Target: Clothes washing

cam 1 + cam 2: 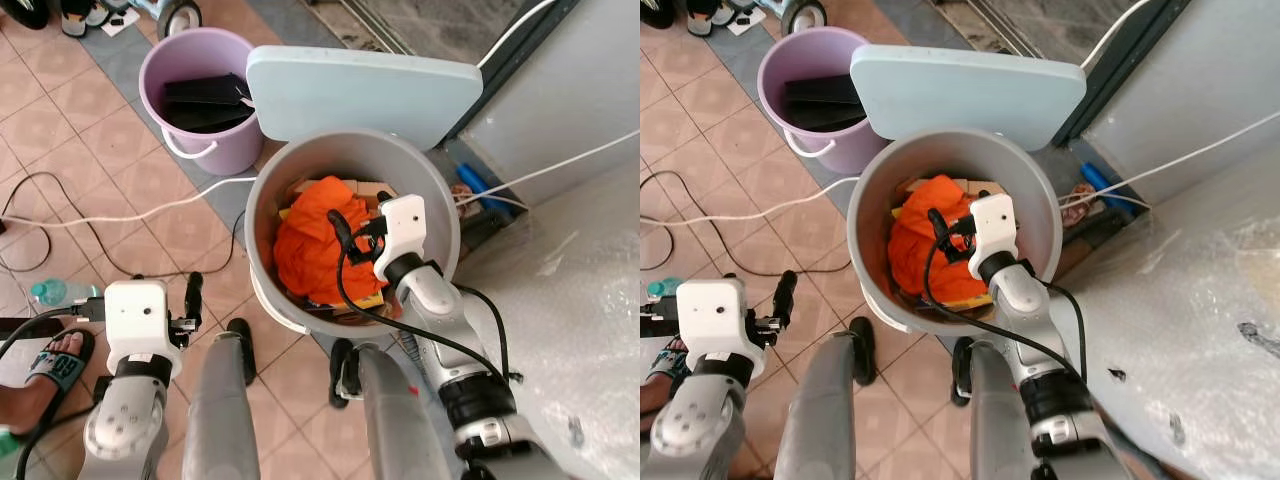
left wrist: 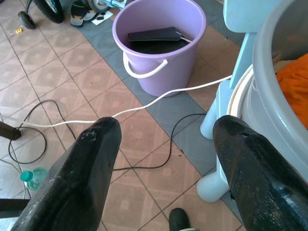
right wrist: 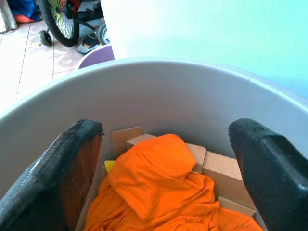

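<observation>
Loading step: orange garment (image 1: 320, 240) heaped on cardboard boxes (image 3: 219, 169) inside grey tub (image 1: 440, 200), lid (image 1: 365, 95) up. Right gripper (image 3: 163, 163) above garment, jaws wide, empty. Left gripper (image 2: 166, 159) beside tub, jaws wide. Next, likely: descend, close on cloth.

Bright daylight, sharp focus, soft shadows

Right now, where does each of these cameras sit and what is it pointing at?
Head pair: looks down past both silver arms at the round grey washer tub holding an orange cloth.
Left wrist: between open black fingers, faces the purple plastic bucket.
Right wrist: between open fingers, into the tub.
Shared: the orange cloth.
</observation>
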You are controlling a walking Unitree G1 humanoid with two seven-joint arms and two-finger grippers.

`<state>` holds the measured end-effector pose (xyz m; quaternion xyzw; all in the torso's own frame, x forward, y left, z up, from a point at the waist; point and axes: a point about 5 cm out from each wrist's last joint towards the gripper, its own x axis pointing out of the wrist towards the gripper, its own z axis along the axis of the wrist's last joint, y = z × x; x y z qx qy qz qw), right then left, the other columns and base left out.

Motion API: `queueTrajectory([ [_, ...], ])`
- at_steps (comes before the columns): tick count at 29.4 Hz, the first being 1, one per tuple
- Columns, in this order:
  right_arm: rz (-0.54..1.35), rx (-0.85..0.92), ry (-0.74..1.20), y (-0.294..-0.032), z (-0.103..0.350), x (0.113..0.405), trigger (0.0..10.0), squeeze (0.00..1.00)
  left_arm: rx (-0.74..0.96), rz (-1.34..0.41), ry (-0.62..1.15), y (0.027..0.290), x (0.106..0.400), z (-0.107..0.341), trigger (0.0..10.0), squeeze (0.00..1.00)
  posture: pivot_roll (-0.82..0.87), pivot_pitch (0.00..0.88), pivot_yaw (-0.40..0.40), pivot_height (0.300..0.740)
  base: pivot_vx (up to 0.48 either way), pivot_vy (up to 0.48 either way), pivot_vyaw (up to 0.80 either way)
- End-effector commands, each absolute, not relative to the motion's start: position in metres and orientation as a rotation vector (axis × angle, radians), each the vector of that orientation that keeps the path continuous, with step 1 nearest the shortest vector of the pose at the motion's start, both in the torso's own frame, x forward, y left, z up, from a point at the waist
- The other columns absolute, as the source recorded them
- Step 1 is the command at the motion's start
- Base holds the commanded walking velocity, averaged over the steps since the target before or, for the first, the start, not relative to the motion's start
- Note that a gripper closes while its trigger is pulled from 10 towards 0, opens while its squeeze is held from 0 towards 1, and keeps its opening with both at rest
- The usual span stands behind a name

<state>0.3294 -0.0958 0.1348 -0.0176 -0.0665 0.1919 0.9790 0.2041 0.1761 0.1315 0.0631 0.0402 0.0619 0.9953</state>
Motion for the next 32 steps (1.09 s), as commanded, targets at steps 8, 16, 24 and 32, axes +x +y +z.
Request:
queueTrajectory([
  [8, 0.325, -0.004, -0.233, -0.105, 0.150, 0.317, 10.0, 0.00, 0.134, 0.117, 0.067, 0.175, 0.226, 0.118, 10.0, 0.00, 0.05, 0.246, -0.022, 0.645, 0.000, 0.000, 0.00],
  [16, 0.321, -0.031, -0.238, -0.106, 0.149, 0.320, 10.0, 0.00, 0.130, 0.109, 0.007, 0.170, 0.251, 0.124, 10.0, 0.00, 0.03, 0.194, -0.011, 0.611, 0.000, 0.000, 0.00],
  [24, 0.303, -0.053, -0.263, -0.116, 0.160, 0.327, 10.0, 0.00, 0.119, 0.129, -0.040, 0.171, 0.260, 0.128, 10.0, 0.00, 0.02, 0.183, -0.009, 0.611, 0.000, 0.000, 0.00],
  [32, 0.321, -0.054, -0.279, -0.110, 0.164, 0.330, 10.0, 0.00, 0.112, 0.133, -0.057, 0.172, 0.260, 0.127, 10.0, 0.00, 0.03, 0.186, -0.016, 0.611, 0.033, 0.000, 0.00],
])
